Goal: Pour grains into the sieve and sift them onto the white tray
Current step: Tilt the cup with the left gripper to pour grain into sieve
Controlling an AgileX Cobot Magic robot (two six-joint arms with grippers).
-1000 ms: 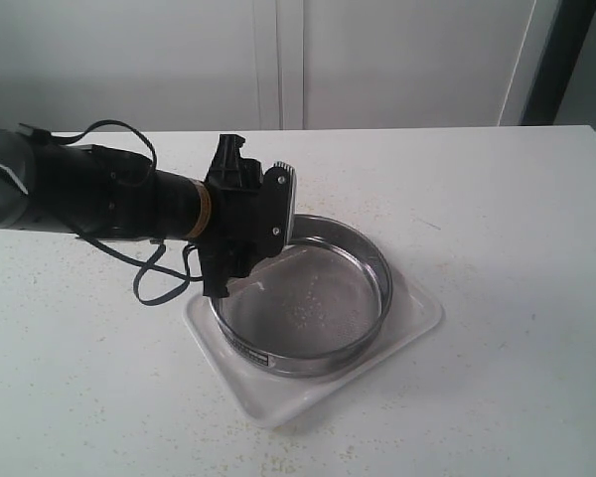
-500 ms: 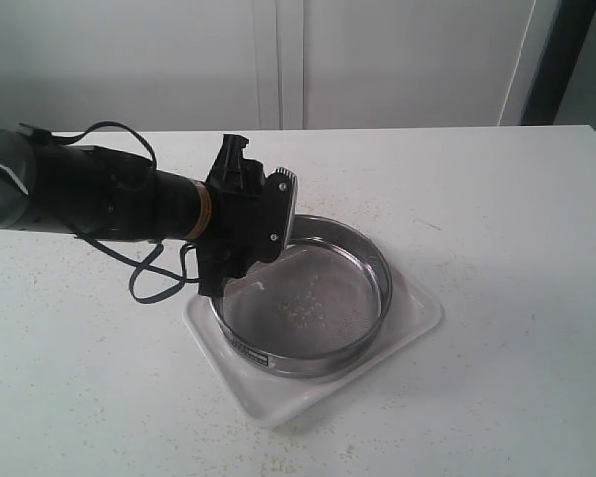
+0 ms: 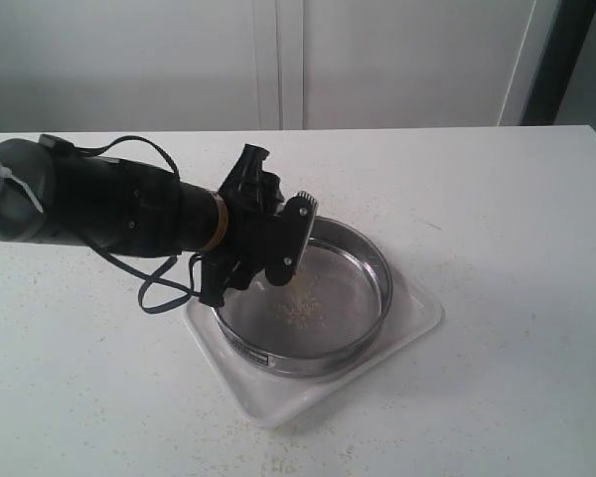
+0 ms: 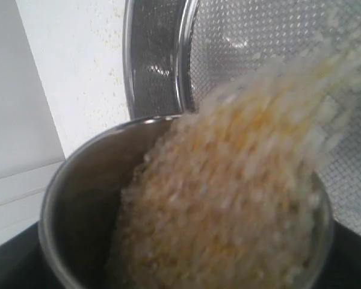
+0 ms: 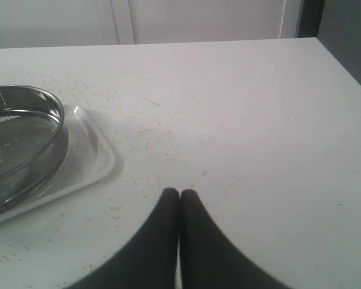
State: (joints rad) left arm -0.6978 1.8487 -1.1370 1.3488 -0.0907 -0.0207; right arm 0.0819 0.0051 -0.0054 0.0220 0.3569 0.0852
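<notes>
Tabletop (image 3: 507,219) white, speckled, white tray (image 3: 424,314) holding sieve (image 3: 378,260), pale panelled wall (image 3: 397,60) behind.

We count one sieve (image 3: 278,356), one white tray (image 3: 417,316) and one steel cup (image 4: 78,198). Grippers come to two: the left gripper (image 3: 263,253) and the right gripper (image 5: 179,205). We see one table (image 3: 497,199). The grains (image 4: 228,211) are too many for us to number; we make out one pouring stream and one small heap (image 3: 298,310) on the mesh.
</notes>
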